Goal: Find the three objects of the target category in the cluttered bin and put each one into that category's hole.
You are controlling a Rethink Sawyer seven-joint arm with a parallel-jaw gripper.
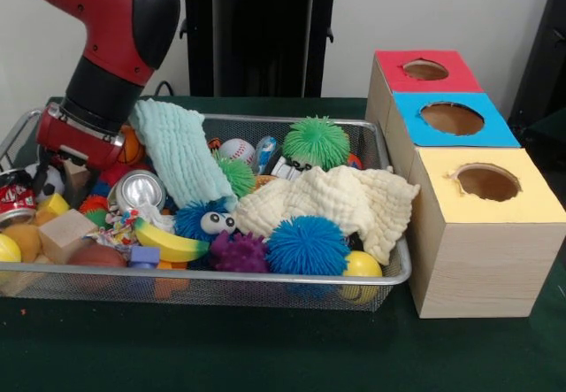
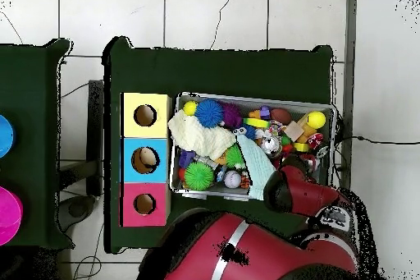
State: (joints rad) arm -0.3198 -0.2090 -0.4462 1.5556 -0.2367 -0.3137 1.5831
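Note:
The wire-mesh bin lies on the green table, full of toys; it also shows in the overhead view. My gripper reaches down into the bin's left end in the front view, among the clutter, and its state is hidden. A small orange piece lies right beside it, partly covered; I cannot tell whether it is one of the toy figures. No orange figure shows clearly. The red-surround hole is at the far end of the wooden box, right of the bin, and shows in the overhead view.
The blue-surround hole and yellow-surround hole are nearer on the box. A mint cloth, cream cloth, spiky balls, banana, silver can, wooden block and orange basketball crowd the bin.

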